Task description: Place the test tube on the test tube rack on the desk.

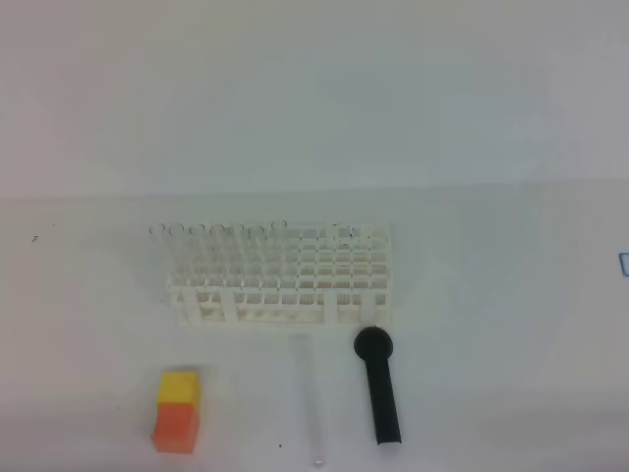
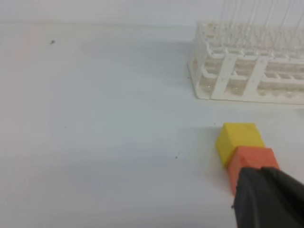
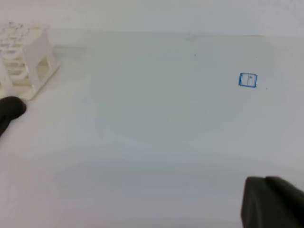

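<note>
- The test tube [image 1: 308, 398] is seen lying flat on the desk [image 1: 491, 324], just in front of the test tube rack [image 1: 285, 275] and between the orange-yellow block [image 1: 178, 409] and the black stick [image 1: 379, 385]. It's pretty faint against the white top, and its rim and rounded end can't be told apart.
- The rack stands upright toward the back, with a row of clear tubes [image 1: 211, 236] already slotted in along the left half of its back edge.
- The black stick is laid down just right of the tube, round head nearest the rack.
- In the left wrist view, only a dark bit of the left gripper [image 2: 268, 199] is caught at the bottom right corner, right next to the block (open or closed can't be told).
- Same deal for the right gripper [image 3: 270, 202]: one dark chunk at the bottom right of its own view, state not readable.
- A small blue-outlined square mark [image 3: 247, 80] is spotted on the desk off to the right, well apart from everything else.
</note>
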